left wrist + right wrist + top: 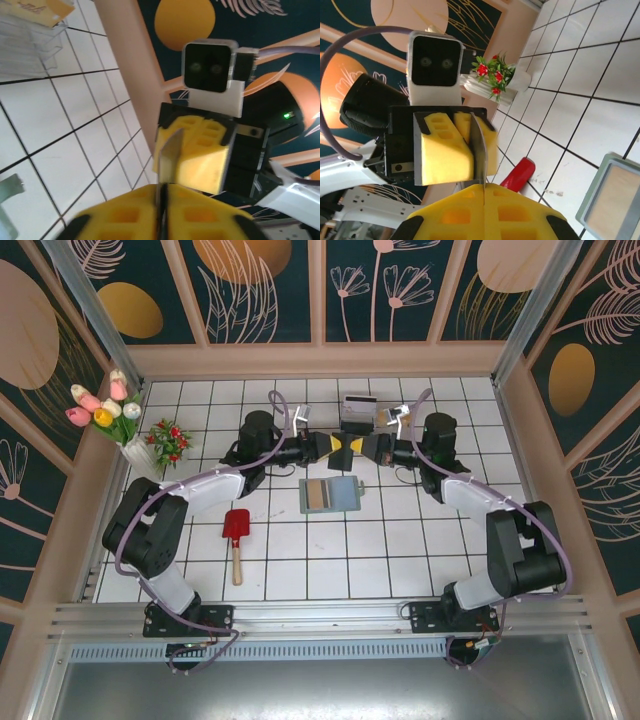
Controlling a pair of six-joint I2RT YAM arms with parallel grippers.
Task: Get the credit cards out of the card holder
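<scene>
The card holder (332, 494) lies open on the tiles, and a tan credit card (318, 494) rests in its left half. Just behind it my two grippers meet tip to tip above the table. A thin dark credit card (345, 449) is pinched between them, edge-on. My left gripper (337, 448) is shut on one end of it. In the left wrist view my yellow fingers (125, 215) clamp the card (171, 157). My right gripper (354, 449) is shut on the other end, and the right wrist view shows the card (481, 150) running into both grippers. A corner of the holder (612, 200) lies at lower right.
A red toy shovel (237, 530) lies left of the holder. A vase of tulips (110, 410) and a small pot of red flowers (168, 440) stand at the back left. Clear plastic boxes (358, 410) sit at the back centre, close behind the grippers.
</scene>
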